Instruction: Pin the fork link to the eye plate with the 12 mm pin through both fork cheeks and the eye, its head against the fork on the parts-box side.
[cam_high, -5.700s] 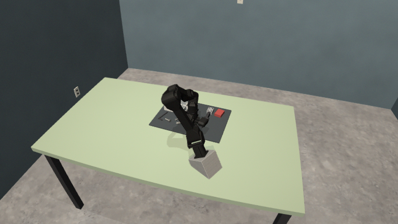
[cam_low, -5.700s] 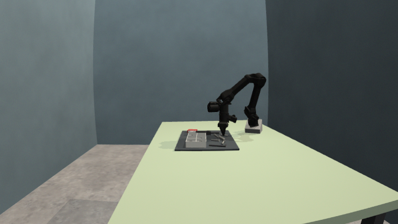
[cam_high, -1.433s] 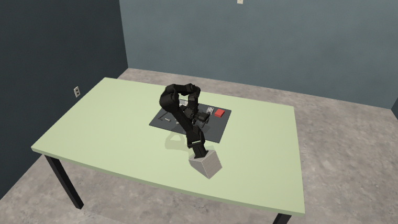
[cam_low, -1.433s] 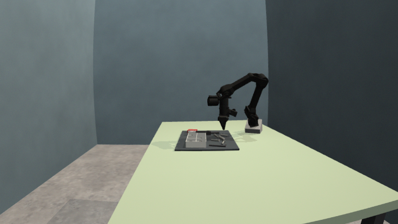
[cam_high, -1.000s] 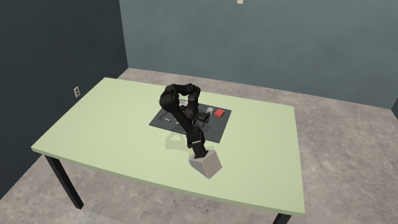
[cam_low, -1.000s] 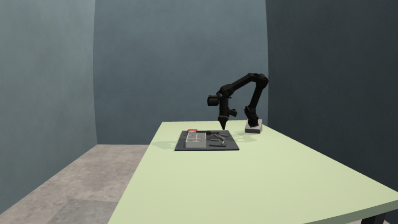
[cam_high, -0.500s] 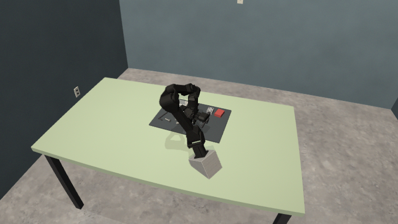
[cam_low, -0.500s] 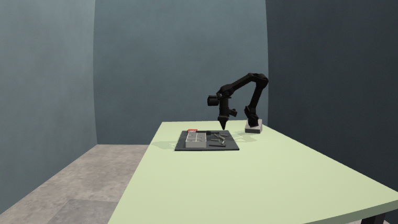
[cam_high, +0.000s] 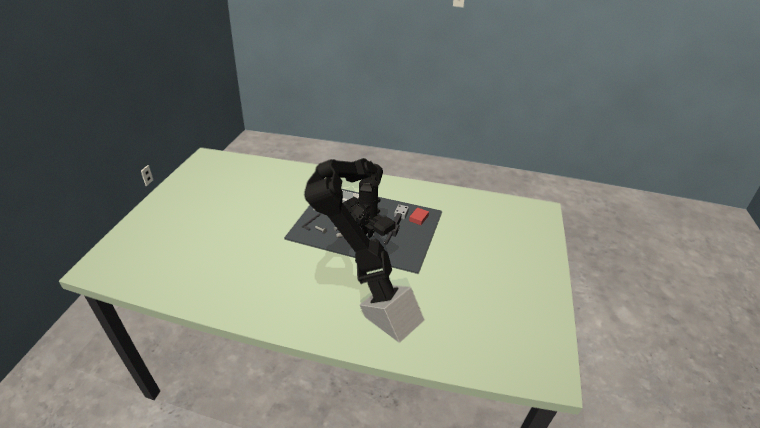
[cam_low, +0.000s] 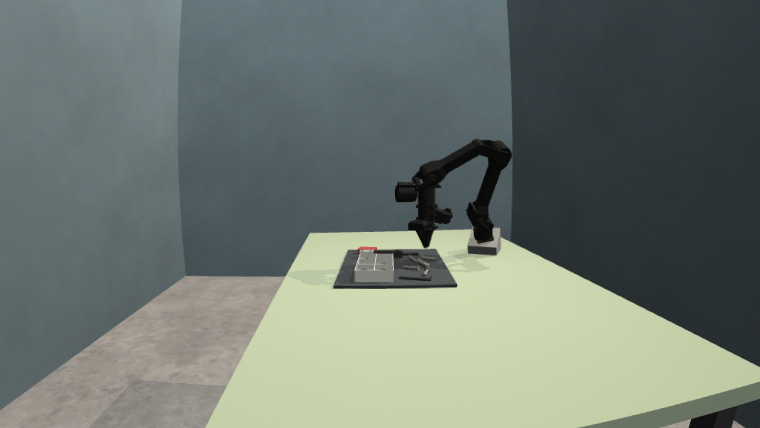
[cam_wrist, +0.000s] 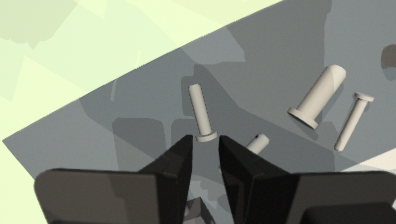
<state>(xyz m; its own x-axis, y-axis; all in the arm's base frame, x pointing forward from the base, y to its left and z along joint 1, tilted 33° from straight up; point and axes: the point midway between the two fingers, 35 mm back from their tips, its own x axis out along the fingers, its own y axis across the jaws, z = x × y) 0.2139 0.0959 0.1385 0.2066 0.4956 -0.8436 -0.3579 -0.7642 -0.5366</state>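
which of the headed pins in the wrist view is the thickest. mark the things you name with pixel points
The pin (cam_wrist: 320, 95) between the short pin ahead of the fingertips and the slim one far right; its shank is clearly widest.

Item: one black six-joint arm (cam_high: 340, 228) (cam_low: 491, 178), which rose from its base, bent at a high elbow and came down through a forearm angled toward the wrist. Item: one wrist (cam_low: 427, 196), which stood roughly upright, with the hand turned downward. Item: one parallel-jaw gripper (cam_low: 425, 245) (cam_wrist: 205, 142), which pointed down with its two dark, tapered fingers slightly parted (a narrow gap showed between the tips) and held nothing.
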